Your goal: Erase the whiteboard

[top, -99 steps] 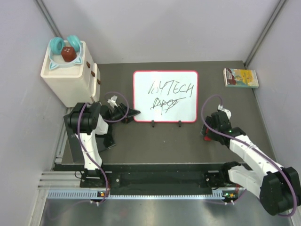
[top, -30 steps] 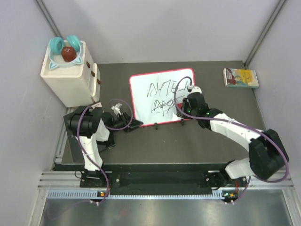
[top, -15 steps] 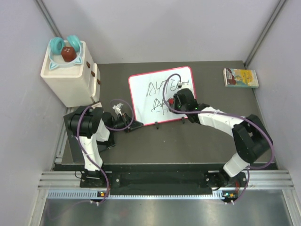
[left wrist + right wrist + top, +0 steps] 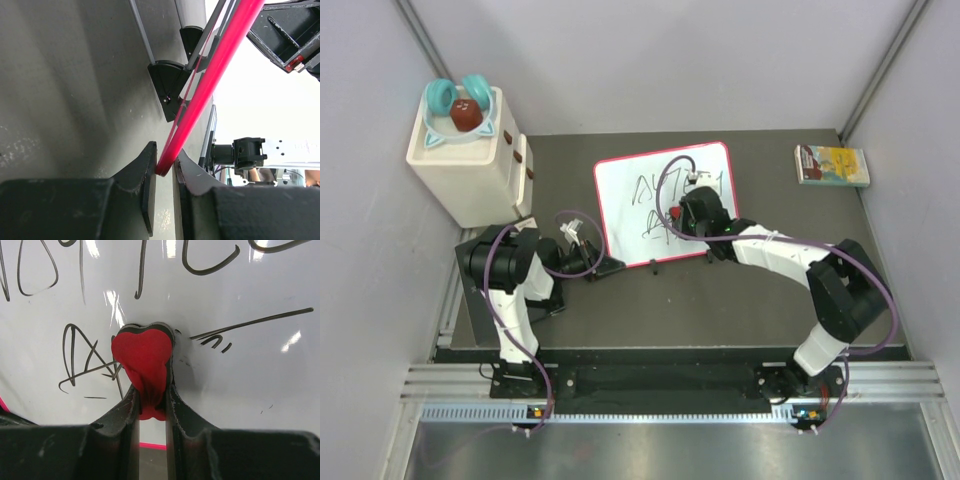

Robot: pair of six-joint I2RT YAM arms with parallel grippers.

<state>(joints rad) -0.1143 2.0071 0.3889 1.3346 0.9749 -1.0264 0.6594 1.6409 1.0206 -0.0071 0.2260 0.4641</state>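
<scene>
- Dark grey bench (image 4: 620, 310), walled by pale panels, is being viewed from above.
- Mid-bench, the whiteboard (image 4: 625, 205) is being shown skewed, its left side nearer the arms' edge, w/ black scribbles across it.
- Its red rim (image 4: 215, 70) is being pinched at the near-left corner by the left gripper (image 4: 165, 170), jaws narrowed onto it.
- A red pad (image 4: 144, 360) is being clamped tight by the right gripper (image 4: 150, 395) & pressed onto the board approx. at its centre, among the marks.
- A yellow-green book (image 4: 832, 165) is being seen at the far-right corner, a white cabinet (image 4: 465, 165) at the far-left.
</scene>
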